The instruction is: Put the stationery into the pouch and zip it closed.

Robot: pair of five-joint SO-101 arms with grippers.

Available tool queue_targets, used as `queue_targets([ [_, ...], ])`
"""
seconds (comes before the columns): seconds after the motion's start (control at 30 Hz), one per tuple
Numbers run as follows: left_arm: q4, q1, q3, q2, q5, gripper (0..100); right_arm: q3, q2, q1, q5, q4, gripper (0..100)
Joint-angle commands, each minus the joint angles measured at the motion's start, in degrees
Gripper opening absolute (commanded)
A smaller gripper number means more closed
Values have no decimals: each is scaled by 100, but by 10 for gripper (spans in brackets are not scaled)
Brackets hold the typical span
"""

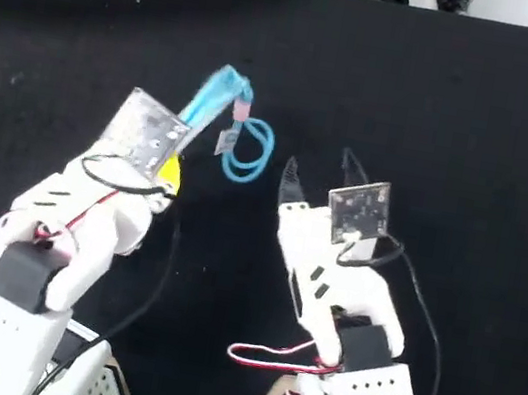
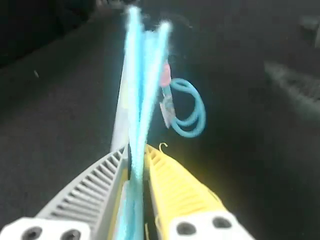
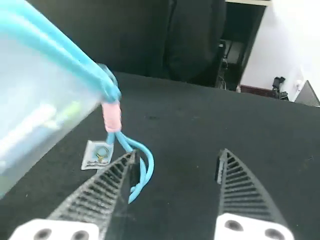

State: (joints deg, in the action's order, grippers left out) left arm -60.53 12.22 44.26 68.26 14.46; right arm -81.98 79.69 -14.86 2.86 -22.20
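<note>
Left end effector (image 2: 137,152) pinched tight on the pouch (image 2: 142,75) along its blue zip edge, holding it up off the desk (image 1: 481,112). Right end effector (image 3: 177,160) spread, one finger just beside the loop (image 3: 141,167) hanging from the zip end. Pouch looks light, thin and floppy, probably slippery, with stationery (image 3: 47,120) showing inside; best hold is the stiffer zip band or the loop, not the soft wall.
</note>
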Motion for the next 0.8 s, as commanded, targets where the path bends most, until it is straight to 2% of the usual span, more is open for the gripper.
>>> queue_targets([
  [0.0,862,13,-620,149,-448,30,-48,40,237,-70,246,250],
  [0.23,2541,13,-233,-334,-1204,30,-365,40,273,-70,738,250],
  [0.33,2646,-13,453,-255,-1442,30,-365,40,273,-70,738,250],
  [0.47,2690,-593,1727,281,-1459,30,-356,40,264,-70,738,250],
  [0.57,2435,-927,2255,1055,-1477,30,-338,40,255,-70,738,250],
  [0.77,431,-971,2220,3138,-1424,34,-330,48,255,-70,738,250],
])
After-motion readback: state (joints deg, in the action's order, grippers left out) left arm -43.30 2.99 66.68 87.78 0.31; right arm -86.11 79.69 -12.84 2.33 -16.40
